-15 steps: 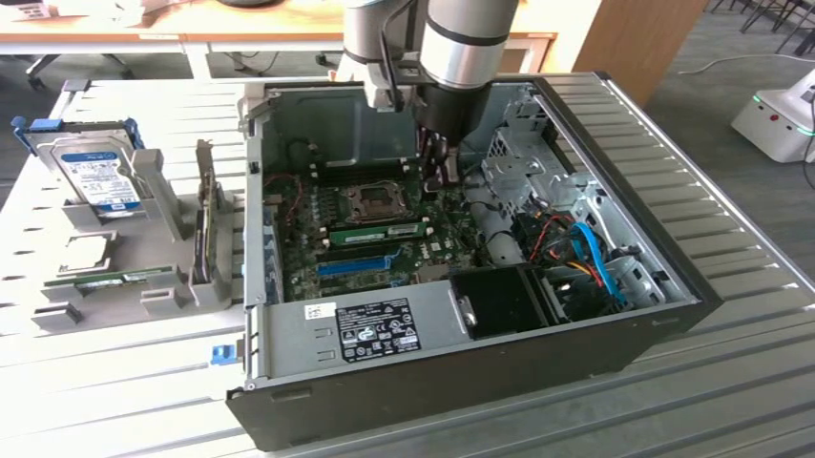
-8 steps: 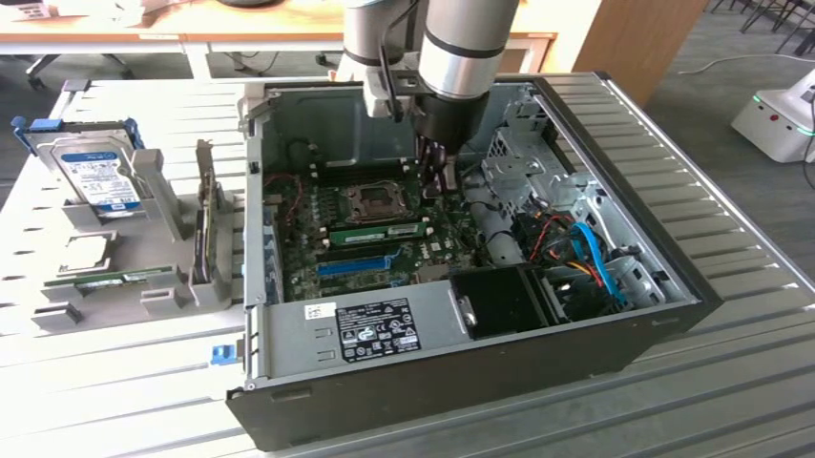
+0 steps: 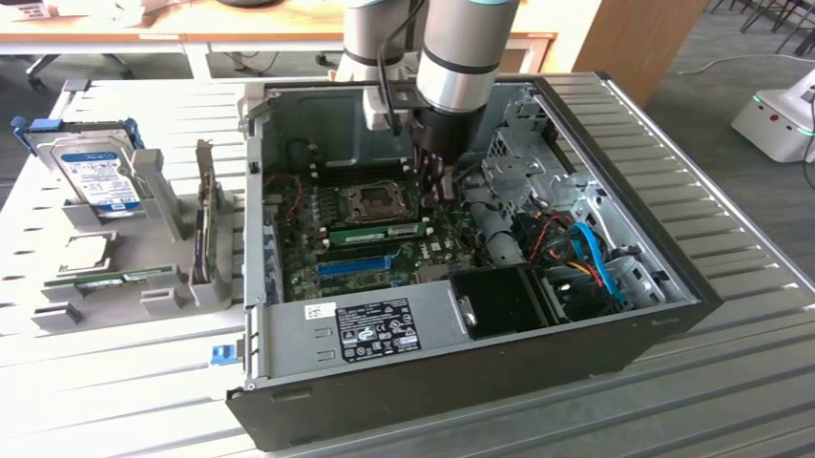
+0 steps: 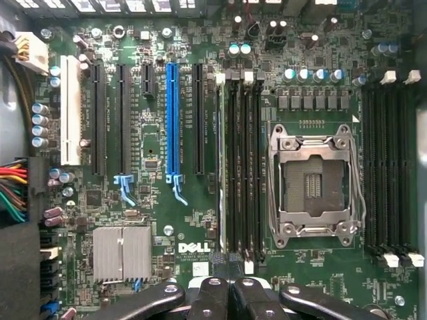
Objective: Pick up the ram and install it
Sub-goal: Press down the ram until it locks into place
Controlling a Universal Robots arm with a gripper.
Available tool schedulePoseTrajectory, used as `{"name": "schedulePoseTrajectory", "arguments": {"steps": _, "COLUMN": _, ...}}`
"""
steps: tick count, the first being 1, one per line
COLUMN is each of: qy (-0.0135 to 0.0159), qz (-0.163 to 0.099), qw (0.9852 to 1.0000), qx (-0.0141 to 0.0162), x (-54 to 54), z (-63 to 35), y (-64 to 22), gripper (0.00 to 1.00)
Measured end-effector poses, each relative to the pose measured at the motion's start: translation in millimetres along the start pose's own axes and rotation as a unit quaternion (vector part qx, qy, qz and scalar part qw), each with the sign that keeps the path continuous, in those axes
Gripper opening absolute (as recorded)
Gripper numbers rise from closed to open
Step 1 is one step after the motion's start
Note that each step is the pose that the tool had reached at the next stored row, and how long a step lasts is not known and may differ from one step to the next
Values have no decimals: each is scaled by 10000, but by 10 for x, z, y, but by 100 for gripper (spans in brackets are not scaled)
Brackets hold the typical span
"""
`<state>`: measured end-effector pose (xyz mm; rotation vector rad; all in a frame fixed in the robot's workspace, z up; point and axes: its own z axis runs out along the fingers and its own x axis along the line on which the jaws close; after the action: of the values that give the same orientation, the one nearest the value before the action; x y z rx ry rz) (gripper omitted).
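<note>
The claw (image 4: 230,293) is pressed together, empty, above the green motherboard (image 4: 167,200). The thin green ram stick (image 3: 378,231) already sits in a slot beside the square metal processor socket (image 4: 313,180). If it is only half-seated, the latches may not hold.

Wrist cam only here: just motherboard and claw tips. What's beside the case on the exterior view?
Observer: A grey rack sits on the exterior view's left, with a silver hard drive standing in it.
Operator: Any green stick out there?
Observer: One, a look-alike green stick, lying low at the rack's front.
Operator: And the ram, side-on?
Observer: The ram stands on edge in a slot next to the CPU socket, with its pale label facing the camera.
</note>
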<state>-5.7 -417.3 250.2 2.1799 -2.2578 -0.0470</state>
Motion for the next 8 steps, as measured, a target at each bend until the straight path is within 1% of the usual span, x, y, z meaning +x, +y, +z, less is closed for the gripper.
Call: {"name": "schedulePoseTrajectory", "arguments": {"steps": 8, "qy": 0, "qz": 0, "qw": 10000, "qx": 0, "x": 2, "z": 87, "y": -2, "gripper": 11}}
